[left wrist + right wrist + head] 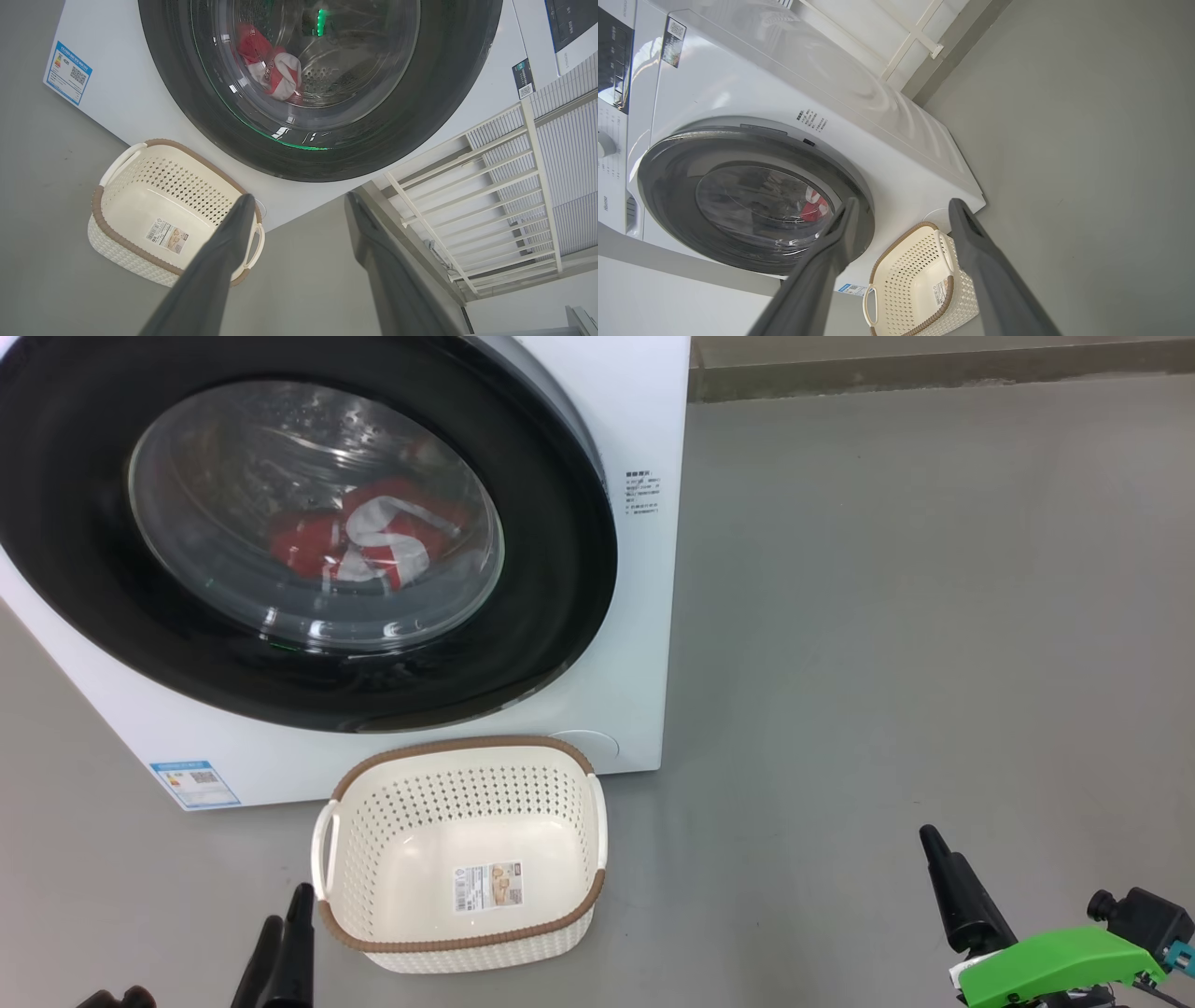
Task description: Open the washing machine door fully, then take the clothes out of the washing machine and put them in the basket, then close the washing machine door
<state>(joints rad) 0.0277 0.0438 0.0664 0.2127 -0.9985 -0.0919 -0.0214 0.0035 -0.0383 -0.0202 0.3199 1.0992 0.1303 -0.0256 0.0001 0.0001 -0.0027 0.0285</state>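
Step we're on: the very first one, by our reckoning. The washing machine door sits slightly ajar, so it's not fully open yet.

Clothes: the clothes are a red-and-white bundle low in the drum. We see them through the glass bowl, behind the door.

Basket: the basket is on the floor right in front of the machine, below the door's lower rim. It's empty apart from its paper label.

Left tool: the left tool has its fingers spread wide with nothing between them. In the head view it hangs low, just beside the basket's near left corner.

Right tool: the right tool is also spread wide and empty. It's low and well off to the right of the machine's front corner.

The relation that matters: the door lies up and forward of both tools, and leftward of the right one. The left tool is nearer the door's middle. The right tool is on the side of the door's right rim.

Where to grab: honestly, we can't make out a handle or hinge for sure. The right wrist view hints at a lip along that right rim, so we'd guess the door pulls open from there. That would make the right arm the likelier one to go first.
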